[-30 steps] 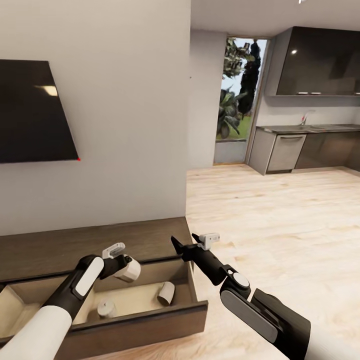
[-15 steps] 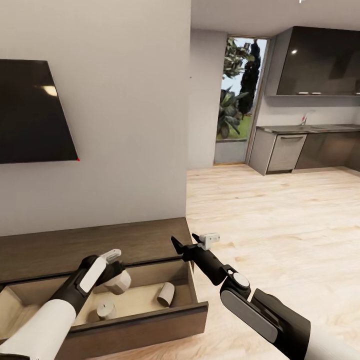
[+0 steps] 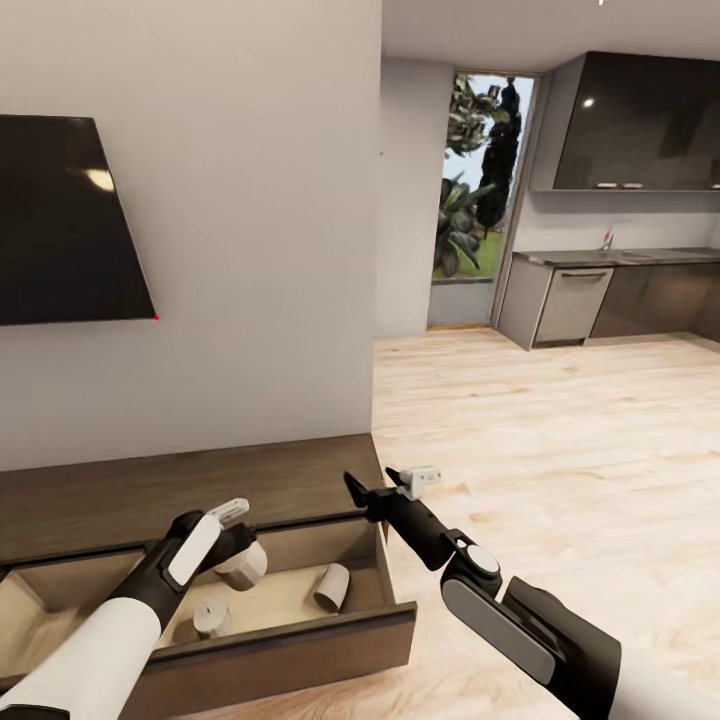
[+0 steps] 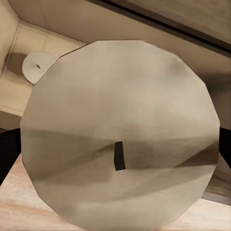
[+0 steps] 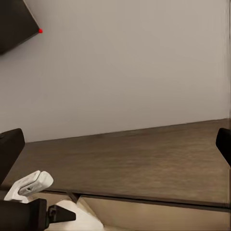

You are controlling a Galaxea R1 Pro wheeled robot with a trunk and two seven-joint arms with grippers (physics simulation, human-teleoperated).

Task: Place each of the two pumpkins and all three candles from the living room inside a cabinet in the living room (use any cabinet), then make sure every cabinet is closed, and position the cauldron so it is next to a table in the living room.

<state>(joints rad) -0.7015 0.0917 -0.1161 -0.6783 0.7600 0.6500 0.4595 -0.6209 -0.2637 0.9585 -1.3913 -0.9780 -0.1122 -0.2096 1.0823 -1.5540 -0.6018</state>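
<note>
The dark-brown cabinet [image 3: 140, 490] stands under the wall with its right drawer [image 3: 290, 645] pulled open. My left gripper [image 3: 236, 555] hangs low in that drawer, shut on an off-white candle [image 3: 247, 566]. The left wrist view looks down on that candle [image 4: 118, 125] from close up, with a dark finger [image 4: 8, 149] at either side. A second candle [image 3: 212, 616] stands upright on the drawer floor, and a third [image 3: 333, 587] lies on its side near the right wall. My right gripper [image 3: 368, 490] is open above the drawer's right rear corner, holding nothing.
A black TV [image 3: 65, 220] hangs on the wall above the cabinet. To the right, bare wood floor [image 3: 560, 460] runs to grey kitchen units [image 3: 600, 300] and a glass door [image 3: 480, 190]. The cabinet top [image 5: 144, 154] is bare.
My left gripper has gone down and slightly back with the candle, from above the drawer's rim to inside it. The right arm has hardly moved.
</note>
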